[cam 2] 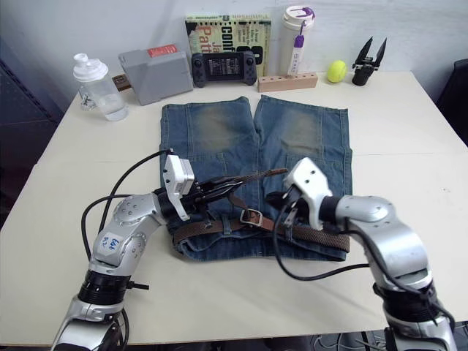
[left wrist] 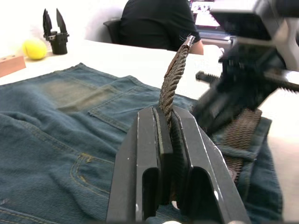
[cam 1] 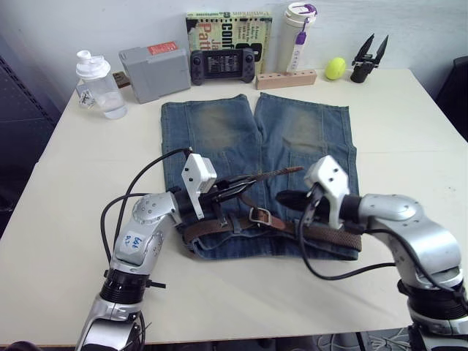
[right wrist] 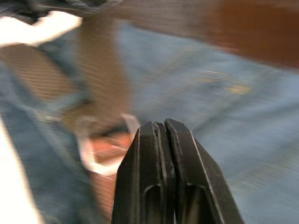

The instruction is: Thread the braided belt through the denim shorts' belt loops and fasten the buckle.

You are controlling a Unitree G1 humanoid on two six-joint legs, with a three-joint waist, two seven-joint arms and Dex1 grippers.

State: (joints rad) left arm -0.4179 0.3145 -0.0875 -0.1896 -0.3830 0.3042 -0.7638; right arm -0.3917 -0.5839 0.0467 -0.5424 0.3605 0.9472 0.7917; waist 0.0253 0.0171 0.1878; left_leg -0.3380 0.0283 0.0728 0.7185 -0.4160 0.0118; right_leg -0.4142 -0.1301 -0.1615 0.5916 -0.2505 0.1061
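The denim shorts lie flat on the table, waistband toward me. The braided belt runs along the waistband, and the silver buckle rests near its middle. A belt loop crosses the belt on the right part. My left gripper is shut on the belt's free end, which sticks up and out to the right above the shorts. My right gripper is shut on nothing. It hovers just right of the buckle, facing the left gripper.
Along the table's far edge stand a plastic bottle, a grey box, a game console, a book, a tumbler, a wooden block, a yellow ball and a black gripper tool. A person sits beyond the table.
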